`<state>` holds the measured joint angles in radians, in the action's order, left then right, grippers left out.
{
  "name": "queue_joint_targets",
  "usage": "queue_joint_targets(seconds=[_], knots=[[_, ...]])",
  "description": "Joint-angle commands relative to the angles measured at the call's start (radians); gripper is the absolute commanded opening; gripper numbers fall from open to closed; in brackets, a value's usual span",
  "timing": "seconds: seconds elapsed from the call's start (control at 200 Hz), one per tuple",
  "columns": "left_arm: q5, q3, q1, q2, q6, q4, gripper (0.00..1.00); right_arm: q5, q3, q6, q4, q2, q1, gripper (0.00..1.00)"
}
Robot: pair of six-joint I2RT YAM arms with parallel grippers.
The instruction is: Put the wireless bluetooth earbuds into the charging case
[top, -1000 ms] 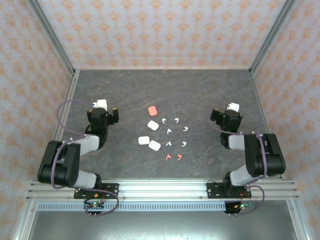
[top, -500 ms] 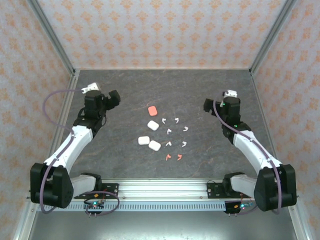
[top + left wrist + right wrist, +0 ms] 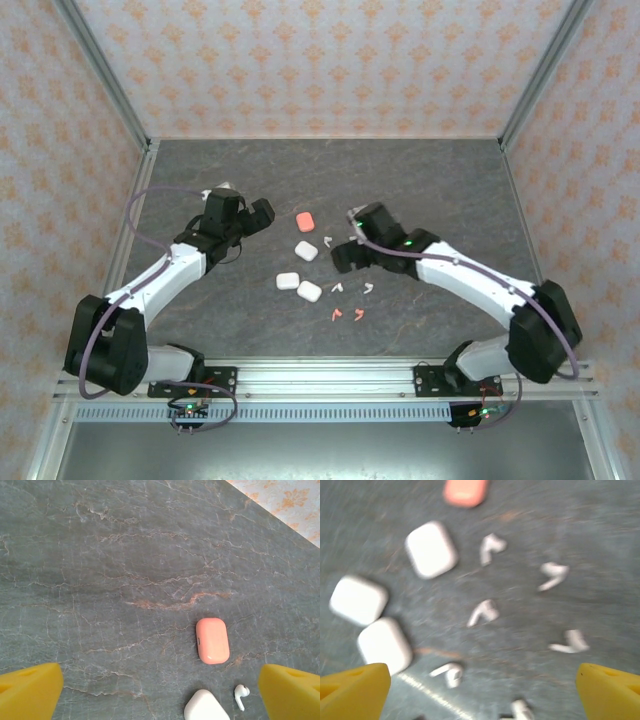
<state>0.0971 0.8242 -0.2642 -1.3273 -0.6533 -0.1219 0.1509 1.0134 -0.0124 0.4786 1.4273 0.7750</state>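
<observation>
both arms are swinging inward — left gripper (image 3: 246, 211), released and empty, nearing the coral case (image 3: 305, 219) from its left, right gripper (image 3: 346, 241), also released, arriving over the earbuds (image 3: 482, 612) lying loose just right of it — picking not yet begun.

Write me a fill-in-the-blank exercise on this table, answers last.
There are ___ white cases. The rearmost case is coloured ___. The left pincer and right pincer both stand ___. The pink buds number ___.
Missing: three; pink; open; two.
</observation>
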Motion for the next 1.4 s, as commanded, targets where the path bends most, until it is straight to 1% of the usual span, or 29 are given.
queue_joint_targets(seconds=[0.0, 0.135, 0.25, 0.4, 0.586, 0.721, 0.896, 1.026, 1.106, 1.156, 1.221, 1.396], knots=[[-0.020, 0.021, -0.004, 0.000, -0.053, -0.002, 1.00, -0.008, 0.071, 0.056, 0.107, 0.096, 0.095, 0.94], [-0.052, 0.012, 0.004, 0.021, -0.079, -0.029, 1.00, -0.027, 0.160, 0.108, 0.137, 0.246, 0.186, 0.91], [-0.040, -0.003, 0.032, 0.041, -0.099, -0.030, 1.00, -0.042, 0.220, 0.142, 0.150, 0.344, 0.221, 0.88], [-0.017, -0.028, 0.077, 0.066, -0.113, -0.037, 1.00, -0.050, 0.267, 0.166, 0.153, 0.430, 0.233, 0.84], [-0.024, -0.049, 0.095, 0.106, -0.108, -0.057, 1.00, -0.035, 0.282, 0.181, 0.144, 0.496, 0.232, 0.81], [-0.036, -0.045, 0.100, 0.126, -0.090, -0.083, 1.00, -0.020, 0.278, 0.177, 0.127, 0.530, 0.233, 0.76], [-0.050, -0.030, 0.102, 0.137, -0.065, -0.116, 1.00, -0.009, 0.261, 0.156, 0.095, 0.550, 0.232, 0.68], [-0.050, -0.009, 0.102, 0.143, -0.040, -0.138, 1.00, -0.033, 0.243, 0.151, 0.086, 0.542, 0.233, 0.61], [-0.051, 0.001, 0.102, 0.148, -0.019, -0.148, 1.00, -0.039, 0.225, 0.151, 0.067, 0.521, 0.233, 0.54], [-0.050, 0.007, 0.102, 0.150, -0.005, -0.155, 1.00, -0.045, 0.214, 0.153, 0.054, 0.506, 0.231, 0.52], [-0.042, 0.013, 0.103, 0.151, 0.009, -0.158, 1.00, -0.050, 0.203, 0.158, 0.035, 0.482, 0.223, 0.45], [0.015, 0.058, 0.103, 0.152, 0.063, -0.172, 1.00, -0.056, 0.143, 0.183, -0.052, 0.367, 0.187, 0.39]])
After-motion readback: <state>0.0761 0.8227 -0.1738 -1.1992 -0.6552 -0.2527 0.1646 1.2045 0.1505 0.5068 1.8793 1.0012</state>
